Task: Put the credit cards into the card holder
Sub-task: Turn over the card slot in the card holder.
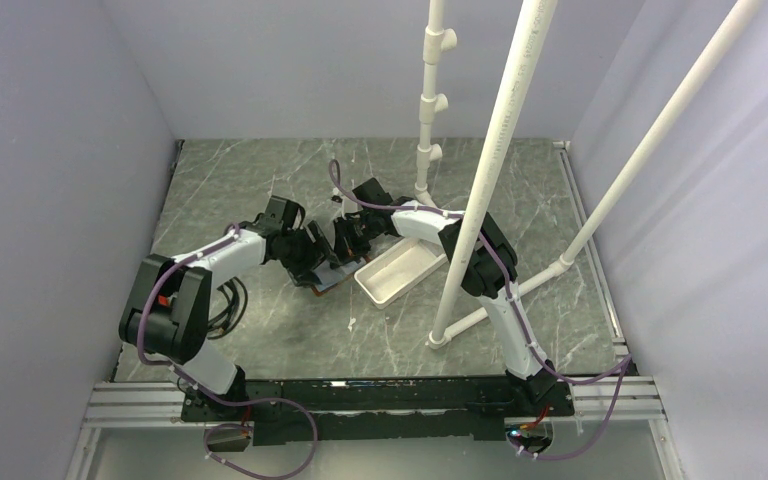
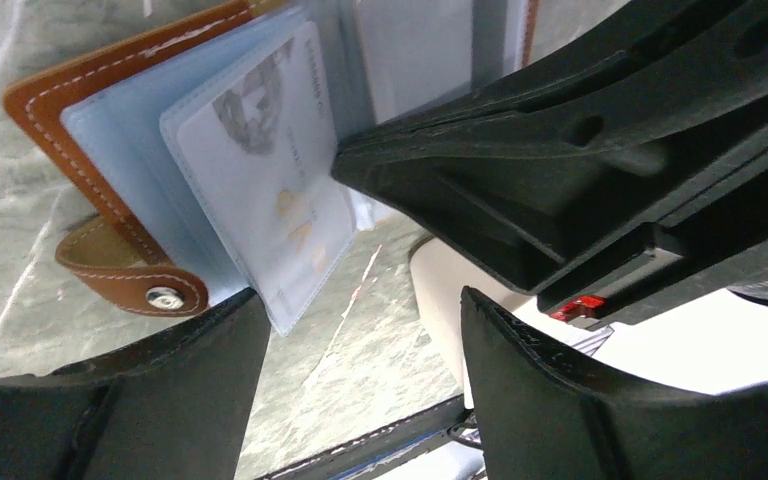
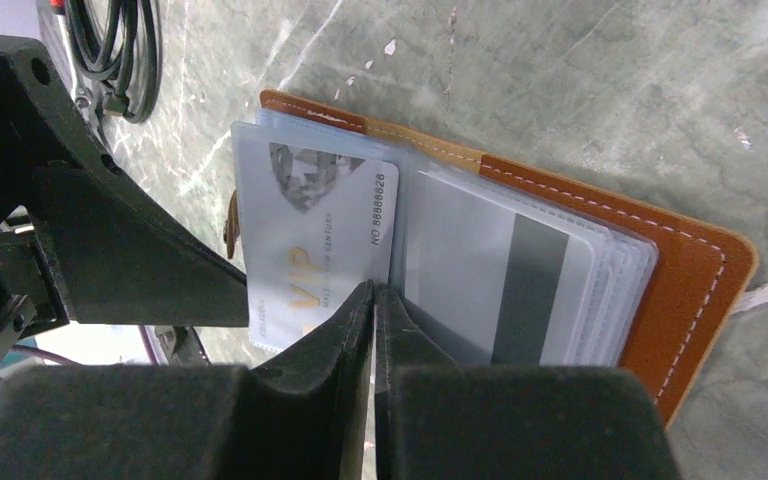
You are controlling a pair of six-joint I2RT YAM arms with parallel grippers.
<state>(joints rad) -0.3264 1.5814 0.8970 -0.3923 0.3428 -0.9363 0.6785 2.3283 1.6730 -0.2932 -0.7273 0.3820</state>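
The card holder [image 3: 695, 290], brown leather with light stitching, lies open on the marble table, its clear sleeves fanned out. A pale VIP credit card [image 3: 310, 230] sits in a left sleeve, and a grey card with a dark stripe [image 3: 510, 270] in a right sleeve. My right gripper [image 3: 373, 292] is shut, its tips pressed against the fold between the sleeves. My left gripper [image 2: 360, 380] is open just beside the holder's [image 2: 50, 100] snap tab, at the holder's edge with the clear sleeves reaching in between its fingers. From above, both grippers [image 1: 312, 262] [image 1: 345, 240] cover most of the holder [image 1: 325, 285].
A long white tray [image 1: 397, 270] lies just right of the holder, close to the left gripper's right finger. White pipes [image 1: 485, 180] rise from the table over the right arm. A black cable coil [image 1: 225, 300] lies by the left arm.
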